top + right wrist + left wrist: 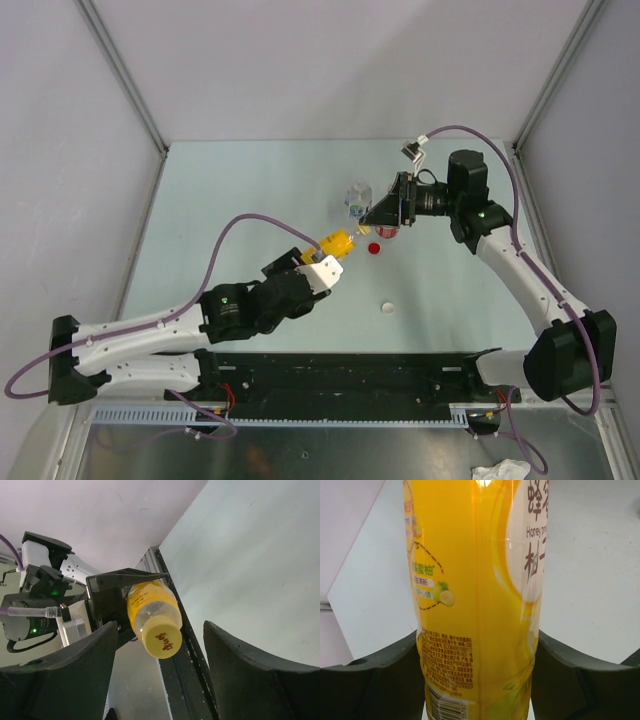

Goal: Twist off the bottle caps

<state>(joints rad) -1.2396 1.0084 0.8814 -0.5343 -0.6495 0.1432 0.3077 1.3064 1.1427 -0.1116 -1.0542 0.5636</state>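
My left gripper (325,255) is shut on the bottle with an orange-yellow label (338,243) and holds it tilted above the table. In the left wrist view the bottle's label (475,605) fills the frame between both fingers (380,675). In the right wrist view its yellow cap (161,638) sits on the neck and faces my right gripper (160,630), which is open with the cap in the gap, touching neither finger. In the top view the right gripper (377,217) is close to the bottle's cap end. A red cap (374,248) and a white cap (388,307) lie loose on the table.
A clear bottle with a blue-green label (358,197) stands behind the grippers. A bottle with a red label (389,233) stands under the right gripper, mostly hidden. Walls enclose the table on the left, back and right. The black base rail (350,375) runs along the near edge.
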